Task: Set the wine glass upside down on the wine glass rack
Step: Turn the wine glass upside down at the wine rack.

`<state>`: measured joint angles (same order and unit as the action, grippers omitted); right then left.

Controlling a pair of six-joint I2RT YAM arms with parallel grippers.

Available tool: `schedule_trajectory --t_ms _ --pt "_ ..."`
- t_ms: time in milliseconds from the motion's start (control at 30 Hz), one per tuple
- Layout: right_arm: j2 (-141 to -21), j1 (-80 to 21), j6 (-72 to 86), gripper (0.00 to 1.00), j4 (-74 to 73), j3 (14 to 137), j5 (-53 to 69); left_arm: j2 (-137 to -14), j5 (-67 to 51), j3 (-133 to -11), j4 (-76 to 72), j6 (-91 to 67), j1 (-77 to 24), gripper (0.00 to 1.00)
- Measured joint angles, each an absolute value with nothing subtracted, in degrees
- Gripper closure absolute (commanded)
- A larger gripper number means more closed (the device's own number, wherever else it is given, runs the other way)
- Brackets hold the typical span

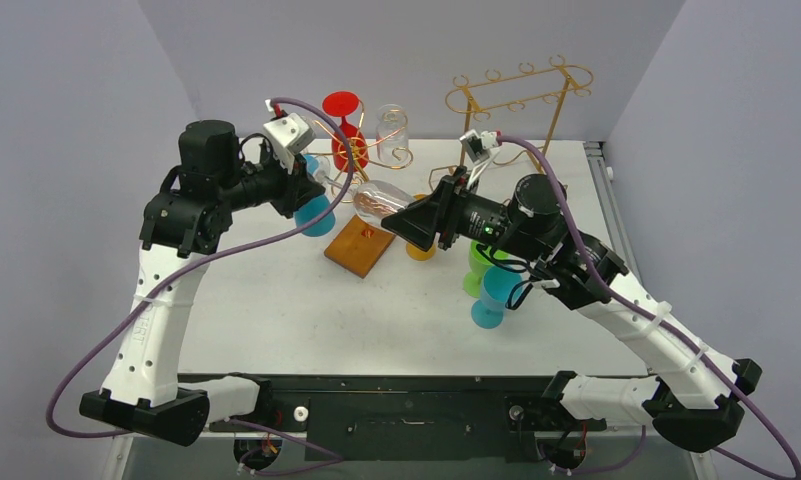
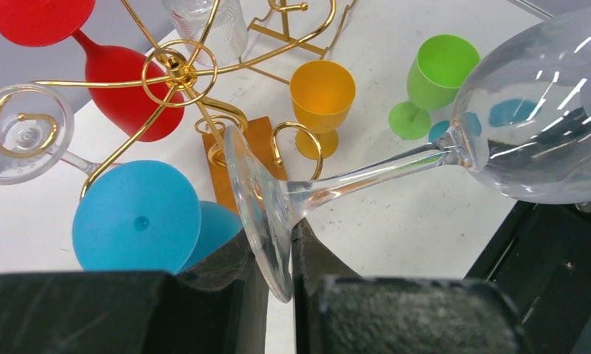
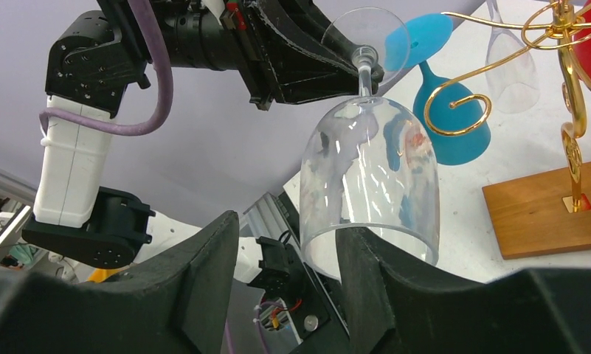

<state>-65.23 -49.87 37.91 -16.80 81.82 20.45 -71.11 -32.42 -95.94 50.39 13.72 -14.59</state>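
**Glass lies sideways between my two arms**

My left jaws are shut tight on the foot of the wine glass (image 1: 381, 203). My right jaws stand open around its bowl. The stem runs left to right above the worktop (image 1: 276, 320), just beside the wine glass rack (image 1: 359, 247). I think the left arm must tip it bowl-down.

**Colour key.** The wine glass (image 2: 543, 110) is clear and colourless, its bowl streaked with white highlights. The wine glass rack (image 2: 175, 68) is gold wire on a brown wooden base. The other glassware is a red glass (image 2: 119, 107), two blue glasses (image 2: 133, 217), a clear glass with fine vertical ribbing (image 2: 229, 33), an orange cup (image 2: 322, 92) and a green cup (image 2: 443, 70). The table (image 1: 306, 320) is white and the walls (image 1: 56, 120) are pale grey-violet. The arm links (image 1: 161, 310) are white and black, and the cable (image 3: 148, 33) is purple.
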Motion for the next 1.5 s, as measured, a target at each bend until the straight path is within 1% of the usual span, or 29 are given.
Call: schedule_trajectory --t_ms 333,500,767,1267,1500 --pt "-64.01 -47.46 38.74 0.45 -17.61 81.47 22.65 -71.13 -30.04 -97.73 50.02 18.7 -14.59 1.0" --pt "-63.22 -46.57 39.05 0.38 -17.82 80.82 23.68 -71.13 -29.32 -97.78 49.74 20.18 -14.59 1.0" --pt "-63.11 -43.75 39.13 0.3 -19.73 80.71 25.04 -71.18 -28.69 -98.5 49.69 22.15 -14.59 1.0" --pt "-60.31 -41.87 36.47 0.27 -26.0 80.71 26.74 -71.24 -28.47 -100.55 48.99 26.24 -14.59 1.0" --pt "-60.16 -39.29 33.93 0.26 -30.59 81.36 27.55 -71.22 -28.45 -100.55 49.01 29.58 -14.59 1.0"
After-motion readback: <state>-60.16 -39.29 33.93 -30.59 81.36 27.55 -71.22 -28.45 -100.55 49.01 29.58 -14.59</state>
